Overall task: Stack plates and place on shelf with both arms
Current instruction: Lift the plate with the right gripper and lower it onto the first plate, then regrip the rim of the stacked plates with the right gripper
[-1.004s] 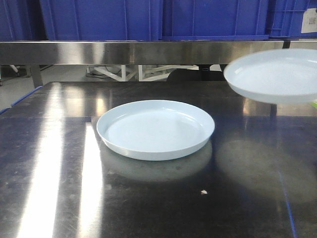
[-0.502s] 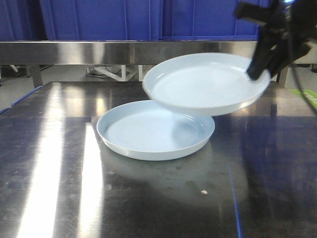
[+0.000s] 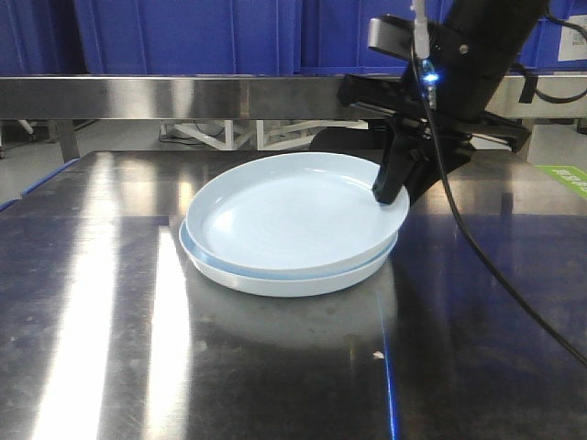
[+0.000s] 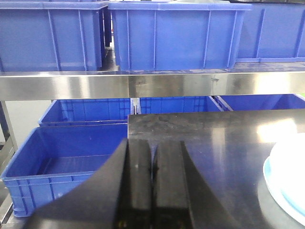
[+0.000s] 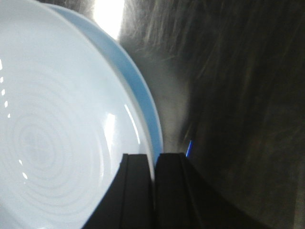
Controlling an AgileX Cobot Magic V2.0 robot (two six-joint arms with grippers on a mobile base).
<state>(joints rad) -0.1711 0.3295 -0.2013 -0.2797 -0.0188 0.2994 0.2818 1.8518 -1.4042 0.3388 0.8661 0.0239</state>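
— Which arm has it?
— The right gripper (image 3: 393,191), clamped on the back-right rim of the upper pale blue-white round plastic plate (image 3: 293,215). That plate sits askew, shifted back-right, on its twin, the lower plate (image 3: 275,278), at the middle of the dark glossy steel tabletop (image 3: 92,321).
— And the left gripper (image 4: 152,164)?
— Fingers together, empty, toward the tabletop's left edge. The stack lies to its right. Round plates have no long axis, so any free rim should serve.
— Room?
— Open steel left of the stack. The brushed stainless-steel shelf rail (image 3: 183,96) spans beyond the far edge, with blue plastic crates (image 3: 183,37) on top.
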